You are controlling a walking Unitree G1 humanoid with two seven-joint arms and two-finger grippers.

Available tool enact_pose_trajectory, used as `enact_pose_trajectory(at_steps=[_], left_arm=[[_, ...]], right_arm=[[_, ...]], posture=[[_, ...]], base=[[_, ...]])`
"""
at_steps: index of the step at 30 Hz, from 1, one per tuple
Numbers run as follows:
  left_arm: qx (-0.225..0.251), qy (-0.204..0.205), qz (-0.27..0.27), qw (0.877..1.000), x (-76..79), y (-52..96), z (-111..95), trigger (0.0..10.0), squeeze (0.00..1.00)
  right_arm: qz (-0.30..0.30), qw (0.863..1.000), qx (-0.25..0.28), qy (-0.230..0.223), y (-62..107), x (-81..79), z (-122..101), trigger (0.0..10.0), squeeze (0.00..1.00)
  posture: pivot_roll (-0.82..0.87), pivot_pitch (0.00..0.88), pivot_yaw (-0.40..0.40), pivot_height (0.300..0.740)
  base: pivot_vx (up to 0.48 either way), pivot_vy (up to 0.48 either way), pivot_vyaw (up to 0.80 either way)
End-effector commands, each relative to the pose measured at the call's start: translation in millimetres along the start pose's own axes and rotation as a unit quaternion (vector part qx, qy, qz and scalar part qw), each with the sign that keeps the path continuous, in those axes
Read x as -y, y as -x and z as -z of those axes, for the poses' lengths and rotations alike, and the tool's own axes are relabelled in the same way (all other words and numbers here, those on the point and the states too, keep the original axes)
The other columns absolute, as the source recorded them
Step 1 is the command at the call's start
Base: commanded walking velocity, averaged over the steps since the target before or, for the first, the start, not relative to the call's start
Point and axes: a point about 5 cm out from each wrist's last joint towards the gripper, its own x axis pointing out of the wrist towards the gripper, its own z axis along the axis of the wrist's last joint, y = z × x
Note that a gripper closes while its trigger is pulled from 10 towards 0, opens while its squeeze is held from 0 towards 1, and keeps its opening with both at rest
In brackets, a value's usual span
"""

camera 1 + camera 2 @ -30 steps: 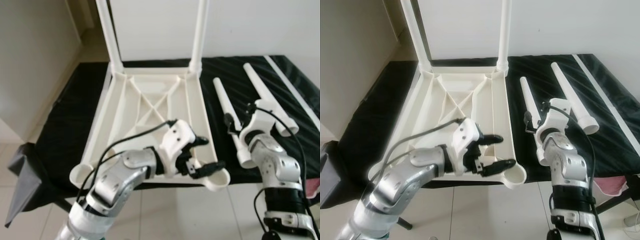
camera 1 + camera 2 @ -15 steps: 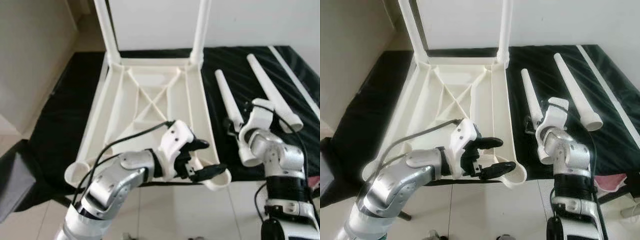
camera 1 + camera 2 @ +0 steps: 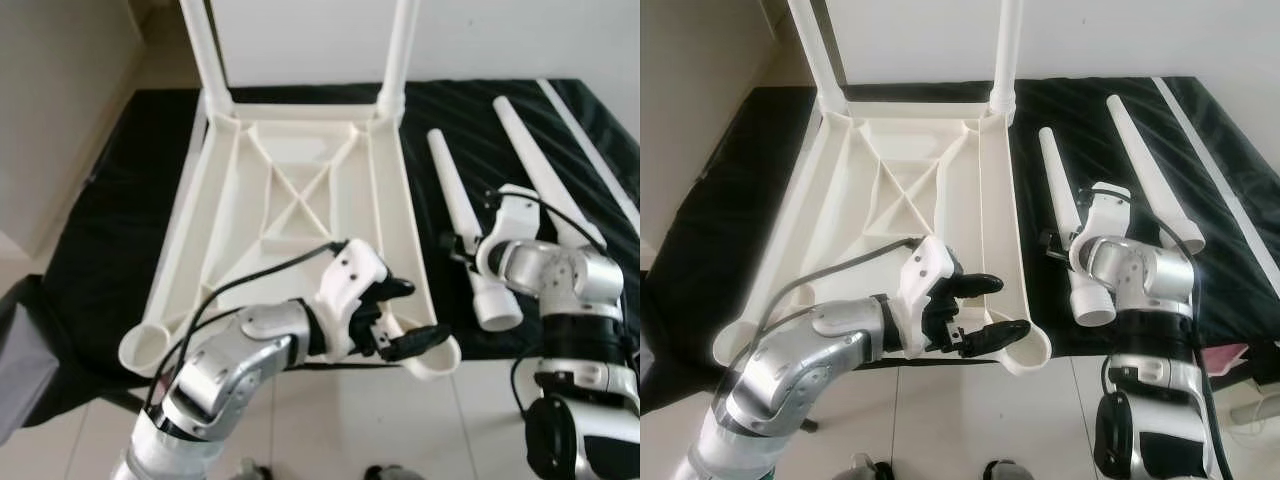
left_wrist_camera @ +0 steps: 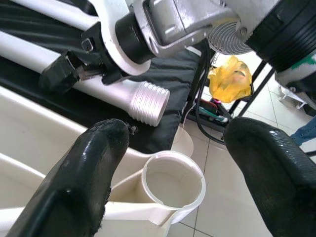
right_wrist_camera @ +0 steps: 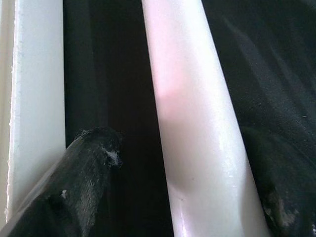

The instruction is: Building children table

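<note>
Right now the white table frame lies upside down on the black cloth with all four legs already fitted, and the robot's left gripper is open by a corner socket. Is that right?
Not quite. Only two legs stand in the table frame, at its far corners. Two loose legs lie on the black cloth beside it, as the left eye view shows. The left gripper is indeed open by the empty corner socket.

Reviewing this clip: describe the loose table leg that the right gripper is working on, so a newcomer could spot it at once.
On the black cloth to the right of the upturned white table top lie two loose tapered white legs. The right gripper straddles the leg nearer the table top. Its wide threaded end points toward the robot; the other leg lies further right.
</note>
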Motion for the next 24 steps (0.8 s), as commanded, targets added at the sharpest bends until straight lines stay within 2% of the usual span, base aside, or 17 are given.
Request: enact_pose_trajectory(at_steps=[1, 3, 7, 9, 12, 13, 14, 15, 17, 23, 24], left_arm=[[0.003, -0.001, -0.001, 1.000, 1.6, 2.5, -3, 10.0, 0.00], [0.004, -0.002, -0.003, 1.000, 0.8, 2.9, -4, 10.0, 0.00], [0.005, -0.003, -0.004, 1.000, 0.2, 2.9, -4, 10.0, 0.00], [0.007, -0.003, -0.008, 1.000, -1.4, 2.2, -5, 10.0, 0.00], [0.010, -0.004, -0.011, 1.000, -2.0, 1.3, -6, 10.0, 0.00], [0.014, -0.005, -0.014, 1.000, -2.7, -0.7, -7, 10.0, 0.00], [0.014, -0.005, -0.014, 1.000, -2.7, -0.7, -7, 10.0, 0.00], [0.015, -0.006, -0.014, 1.000, -2.9, -1.3, -7, 10.0, 0.00], [0.015, -0.006, -0.014, 1.000, -2.9, -1.3, -7, 10.0, 0.00], [0.024, -0.013, -0.023, 0.999, -7.3, -3.5, -11, 10.0, 0.00], [0.028, -0.017, -0.028, 0.999, -10.1, -4.6, -13, 10.0, 0.00]], right_arm=[[-0.002, 0.997, -0.070, -0.029, -7.0, 4.0, 18, 10.0, 0.00], [-0.004, 0.995, -0.091, -0.037, -7.0, 4.1, 19, 10.0, 0.00], [0.000, 0.994, -0.102, -0.046, -7.8, 5.4, 20, 10.0, 0.00], [0.013, 0.990, -0.128, -0.057, -9.6, 9.4, 21, 10.0, 0.00], [0.021, 0.989, -0.141, -0.049, -10.0, 12.1, 20, 10.0, 0.00], [0.037, 0.985, -0.163, -0.038, -10.8, 17.2, 19, 1.9, 0.00], [0.037, 0.985, -0.163, -0.038, -10.8, 17.2, 19, 1.9, 0.00], [0.046, 0.984, -0.166, -0.031, -11.2, 19.2, 19, 0.0, 0.00], [0.046, 0.984, -0.166, -0.031, -11.2, 19.2, 19, 0.0, 0.00], [0.047, 0.987, -0.152, 0.014, -11.8, 18.9, 12, 0.0, 0.00], [0.043, 0.993, -0.109, 0.033, -12.6, 16.0, 4, 0.0, 0.00]], posture=[[0.00, 0.167, 0.012, 0.740], [0.00, 0.167, 0.012, 0.740], [0.00, 0.163, 0.010, 0.740], [-0.01, 0.152, 0.005, 0.740], [-0.01, 0.148, 0.002, 0.740], [-0.02, 0.137, -0.003, 0.740], [-0.02, 0.137, -0.003, 0.740], [-0.02, 0.137, -0.003, 0.740], [-0.02, 0.137, -0.003, 0.740], [-0.02, 0.108, -0.013, 0.740], [-0.02, 0.096, -0.019, 0.740]], base=[[0.000, 0.000, 0.00], [0.000, 0.000, 0.00], [0.000, 0.000, 0.00], [0.000, 0.000, 0.00], [0.000, 0.000, 0.00], [0.000, 0.000, 0.00], [0.000, 0.000, 0.00], [0.000, 0.000, 0.00], [0.000, 0.000, 0.00], [0.000, 0.000, 0.00], [0.000, 0.000, 0.00]])
